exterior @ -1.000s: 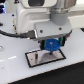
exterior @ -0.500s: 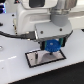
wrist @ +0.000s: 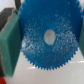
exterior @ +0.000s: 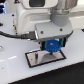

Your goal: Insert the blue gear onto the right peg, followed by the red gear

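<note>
jaws clenched on the blue gear [exterior: 53,47] | gripper [exterior: 53,46] holds it between the fingers [wrist: 10,42], above the grey plate [exterior: 46,58] | gear lies flat, hole axis vertical | red gear, pegs: cannot tell

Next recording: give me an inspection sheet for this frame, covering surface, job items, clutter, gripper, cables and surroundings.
Surface: glossy white table, bare where visible.
Job items: flat bright-blue toothed gear with a central hole is held in the gripper above the grey rectangular plate with black border. One thin dark peg shows on the plate; the other peg is not visible, hidden behind the gear. Red gear: only a red sliver at the wrist view's edge, not identifiable.
Clutter: nothing seen.
Gripper: gripper shut on the blue gear, green pad against its rim.
Cables: black cable running to the arm.
Surroundings: white arm body, blurred background.
</note>
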